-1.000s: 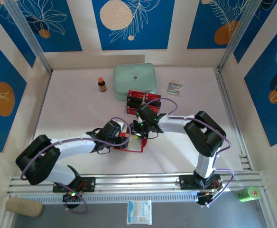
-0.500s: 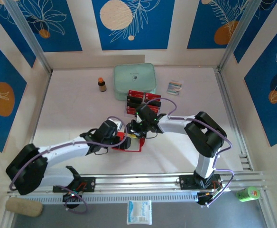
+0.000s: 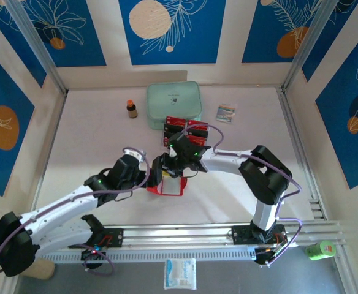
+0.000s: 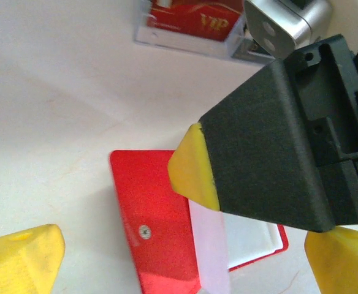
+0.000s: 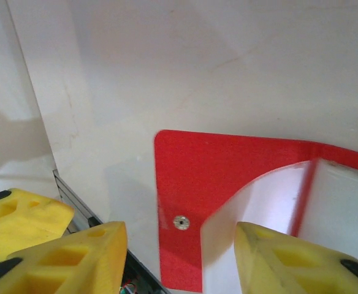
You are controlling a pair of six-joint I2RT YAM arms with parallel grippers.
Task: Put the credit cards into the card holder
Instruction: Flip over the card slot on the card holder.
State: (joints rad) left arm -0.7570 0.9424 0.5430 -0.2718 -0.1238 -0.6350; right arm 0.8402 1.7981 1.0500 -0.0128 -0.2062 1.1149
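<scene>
The card holder (image 3: 167,185) lies open on the table, red with a small metal stud (image 5: 180,222). A pale clear pocket leaf (image 4: 213,245) stands up from it. My right gripper (image 5: 182,257) hangs open just over the holder, and the leaf curves up beside its right finger (image 5: 289,260). My left gripper (image 4: 182,263) is wide open over the holder's left half with nothing in it. The right gripper's yellow fingertip (image 4: 194,168) sits close in front of it. The two grippers (image 3: 156,173) (image 3: 174,170) meet over the holder. The credit cards (image 3: 185,130) lie stacked behind, red with "VIP" print (image 4: 191,15).
A mint-green case (image 3: 173,104) sits at the back, just behind the cards. A small brown bottle (image 3: 132,109) stands to its left and a striped packet (image 3: 225,112) lies to its right. Aluminium rails (image 3: 179,233) run along the near edge.
My left gripper has opened wide and its arm has stretched out higher and further left. My right gripper's jaws have spread apart. The holder has hardly moved.
</scene>
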